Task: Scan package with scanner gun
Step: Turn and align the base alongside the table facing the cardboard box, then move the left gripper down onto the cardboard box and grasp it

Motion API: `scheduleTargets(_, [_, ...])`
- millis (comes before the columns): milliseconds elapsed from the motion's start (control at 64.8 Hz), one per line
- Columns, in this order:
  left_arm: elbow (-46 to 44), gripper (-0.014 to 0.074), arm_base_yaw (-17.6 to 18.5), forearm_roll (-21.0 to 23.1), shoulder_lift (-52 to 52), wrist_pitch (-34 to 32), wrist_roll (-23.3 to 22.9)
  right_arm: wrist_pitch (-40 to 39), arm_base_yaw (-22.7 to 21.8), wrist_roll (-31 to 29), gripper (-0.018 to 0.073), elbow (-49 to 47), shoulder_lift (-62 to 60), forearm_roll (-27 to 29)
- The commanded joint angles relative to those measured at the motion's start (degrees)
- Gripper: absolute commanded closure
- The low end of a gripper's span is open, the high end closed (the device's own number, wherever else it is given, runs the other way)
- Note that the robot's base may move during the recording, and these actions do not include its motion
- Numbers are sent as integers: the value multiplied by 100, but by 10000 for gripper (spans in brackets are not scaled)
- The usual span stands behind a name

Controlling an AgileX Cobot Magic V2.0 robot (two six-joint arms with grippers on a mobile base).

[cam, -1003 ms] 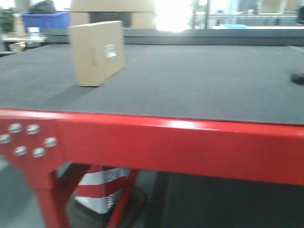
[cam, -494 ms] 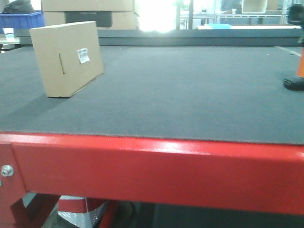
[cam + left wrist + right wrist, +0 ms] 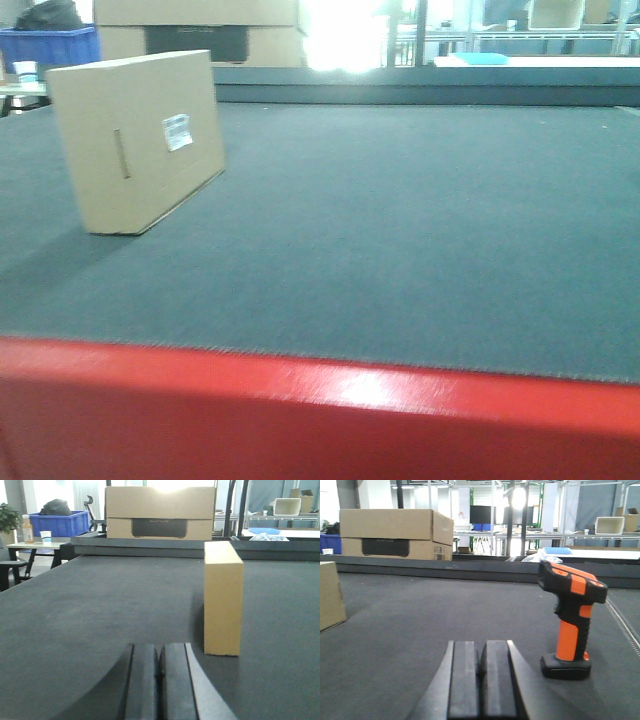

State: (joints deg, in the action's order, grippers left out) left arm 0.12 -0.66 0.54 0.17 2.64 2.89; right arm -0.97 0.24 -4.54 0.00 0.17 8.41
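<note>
Pre-grasp stage. Left gripper (image 3: 159, 652), right gripper (image 3: 481, 652): both pinched closed, empty. Scanner (image 3: 570, 620) upright, ahead-right of right gripper. Box (image 3: 135, 140) on edge at left; label (image 3: 177, 131) blurred, probably barcode. Next: open right, grasp orange handle.

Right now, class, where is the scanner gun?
In the right wrist view, the scanner gun stands upright on the dark mat, right of the right gripper.

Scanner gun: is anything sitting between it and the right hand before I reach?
Nothing visible. The scanner gun stands upright ahead and to the right of the shut right hand, with only bare mat between them.
</note>
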Motion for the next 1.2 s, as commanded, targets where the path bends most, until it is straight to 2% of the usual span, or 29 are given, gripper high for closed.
scheduleTargets(0, [-12,707,42,36,-17,-106,-39,-81,-13,-7,721,0,-17,1])
scheduleTargets(1188, [-12,707,42,36,-17,-106,-39,-81,-13,-7,721,0,-17,1])
